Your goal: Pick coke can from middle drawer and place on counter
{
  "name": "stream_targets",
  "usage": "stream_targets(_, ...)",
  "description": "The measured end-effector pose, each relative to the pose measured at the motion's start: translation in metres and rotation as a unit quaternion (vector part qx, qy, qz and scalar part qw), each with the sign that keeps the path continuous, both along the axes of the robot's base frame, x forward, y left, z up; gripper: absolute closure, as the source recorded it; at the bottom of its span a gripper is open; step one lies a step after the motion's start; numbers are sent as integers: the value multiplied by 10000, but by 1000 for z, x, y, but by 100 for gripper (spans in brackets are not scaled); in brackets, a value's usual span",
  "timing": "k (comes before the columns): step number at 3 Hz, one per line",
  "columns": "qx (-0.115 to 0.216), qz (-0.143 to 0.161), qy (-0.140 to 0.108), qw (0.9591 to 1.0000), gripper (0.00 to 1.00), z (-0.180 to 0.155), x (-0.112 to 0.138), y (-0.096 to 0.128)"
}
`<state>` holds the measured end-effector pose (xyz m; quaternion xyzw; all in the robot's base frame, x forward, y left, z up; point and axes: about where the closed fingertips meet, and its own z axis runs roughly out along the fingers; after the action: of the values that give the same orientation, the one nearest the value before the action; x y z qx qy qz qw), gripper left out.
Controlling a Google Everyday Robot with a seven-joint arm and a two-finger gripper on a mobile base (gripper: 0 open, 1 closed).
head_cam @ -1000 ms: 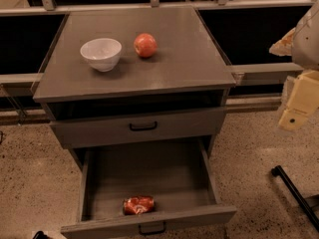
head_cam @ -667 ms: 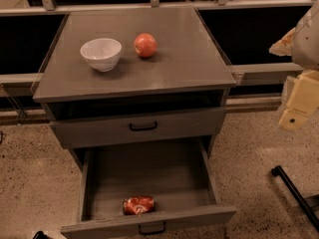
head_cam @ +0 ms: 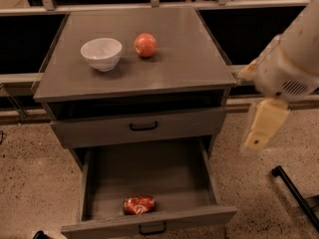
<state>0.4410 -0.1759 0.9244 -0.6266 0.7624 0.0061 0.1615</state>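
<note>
The middle drawer (head_cam: 149, 176) stands open, exposing the coke can (head_cam: 139, 204); the tool (head_cam: 264, 126) hangs well right, empty, fully open.

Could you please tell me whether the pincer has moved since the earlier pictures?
Yes. The pincer has shifted left and downward, nearer the counter's right edge, and hangs to the right of the open middle drawer.

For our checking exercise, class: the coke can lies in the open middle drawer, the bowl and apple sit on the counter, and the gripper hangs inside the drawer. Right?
Not quite. The camera view shows the gripper hanging outside the middle drawer, right of the cabinet. The coke can does lie in it; bowl and apple sit on the counter.
</note>
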Motion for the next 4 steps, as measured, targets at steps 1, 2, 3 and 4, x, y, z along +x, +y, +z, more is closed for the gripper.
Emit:
stream_targets(1, 107, 533, 199, 9983, 0, -63, -16, 53)
stream_targets(2, -21, 689, 498, 9964, 0, -95, -36, 61)
stream_targets(3, -21, 689, 498, 9964, 0, -95, -36, 61)
stream_targets(4, 75, 924, 312, 9952, 0, -114, -15, 93)
